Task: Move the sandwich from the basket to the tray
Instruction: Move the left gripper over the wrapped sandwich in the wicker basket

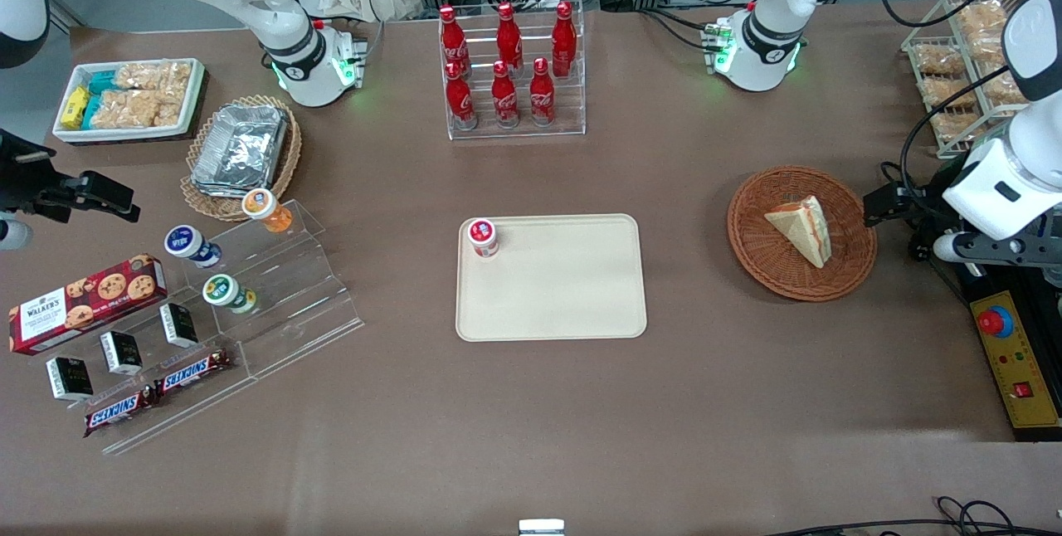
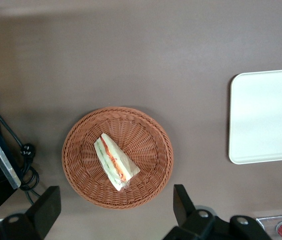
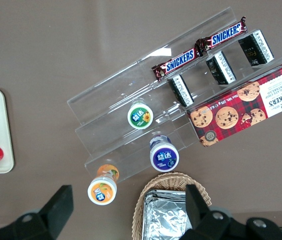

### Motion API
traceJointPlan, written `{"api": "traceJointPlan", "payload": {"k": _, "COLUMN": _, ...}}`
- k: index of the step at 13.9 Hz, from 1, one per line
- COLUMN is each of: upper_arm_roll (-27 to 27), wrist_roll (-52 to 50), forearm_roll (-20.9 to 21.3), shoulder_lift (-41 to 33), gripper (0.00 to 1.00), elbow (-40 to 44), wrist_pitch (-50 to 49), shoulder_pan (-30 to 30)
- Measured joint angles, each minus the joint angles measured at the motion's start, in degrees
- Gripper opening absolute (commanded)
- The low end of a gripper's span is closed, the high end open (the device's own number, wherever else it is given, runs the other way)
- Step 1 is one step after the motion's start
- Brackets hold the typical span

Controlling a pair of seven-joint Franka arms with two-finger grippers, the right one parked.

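My gripper (image 2: 116,212) hangs above the worktop near the working arm's edge, fingers (image 2: 46,207) spread wide, gripping nothing. The sandwich (image 1: 801,229) lies in the basket (image 1: 854,266) below me. The tray (image 1: 572,304) sits mid-worktop, a red-capped bottle (image 1: 483,236) in one corner

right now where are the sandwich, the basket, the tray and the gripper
sandwich (image 1: 801,227), front view, on its pale bread face
basket (image 1: 759,258), front view, on bare woven floor
tray (image 1: 564,287), front view, on its bare flat middle
gripper (image 2: 116,207), left wrist view, midway between its open fingers, above the basket
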Motion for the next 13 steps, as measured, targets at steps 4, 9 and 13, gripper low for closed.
{"api": "traceJointPlan", "payload": {"k": 4, "upper_arm_roll": -0.7, "wrist_roll": -0.1, "forearm_roll": 0.0, "shoulder_lift": -1.4, "gripper": 1.0, "elbow": -0.1, "wrist_pitch": -1.6, "shoulder_pan": -0.2}}
{"api": "traceJointPlan", "payload": {"k": 9, "upper_arm_roll": -0.9, "wrist_roll": -2.1, "forearm_roll": 0.0, "shoulder_lift": -4.8, "gripper": 1.0, "elbow": -3.1, "wrist_pitch": -2.9, "shoulder_pan": -0.2}}
{"api": "traceJointPlan", "payload": {"k": 13, "upper_arm_roll": -1.3, "wrist_roll": -5.0, "forearm_roll": 0.0, "shoulder_lift": -9.5, "gripper": 1.0, "elbow": -10.5, "wrist_pitch": -1.4, "shoulder_pan": -0.2}}
